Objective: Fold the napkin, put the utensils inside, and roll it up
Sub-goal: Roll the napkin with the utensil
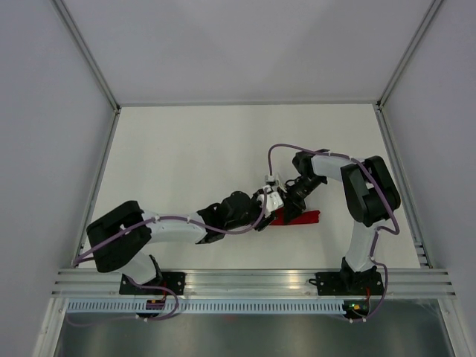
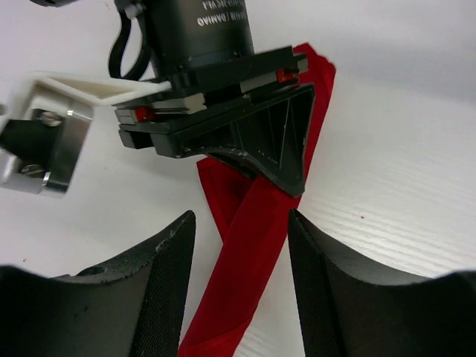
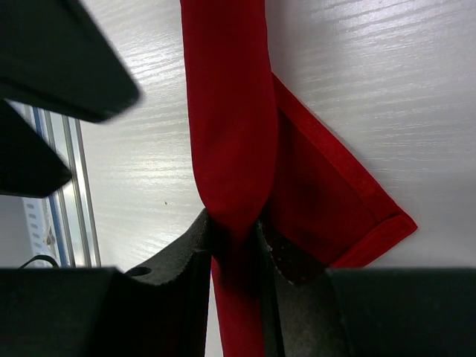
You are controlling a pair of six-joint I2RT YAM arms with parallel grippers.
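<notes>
The red napkin [image 1: 299, 217] lies as a narrow roll on the white table between both grippers. In the right wrist view the roll [image 3: 227, 111] runs up the frame, with a loose flat corner flap [image 3: 335, 208] beside it. My right gripper [image 3: 234, 249] is shut on the roll's near part. In the left wrist view my left gripper [image 2: 242, 290] is open, with one finger on either side of the roll [image 2: 253, 245], and the right gripper's fingertip [image 2: 286, 160] rests on the cloth just beyond. The knife is hidden.
An aluminium rail [image 1: 253, 281] runs along the near table edge, in front of the napkin, and also shows in the right wrist view [image 3: 71, 193]. White enclosure walls with metal posts [image 1: 100, 167] bound the table at left, right and back.
</notes>
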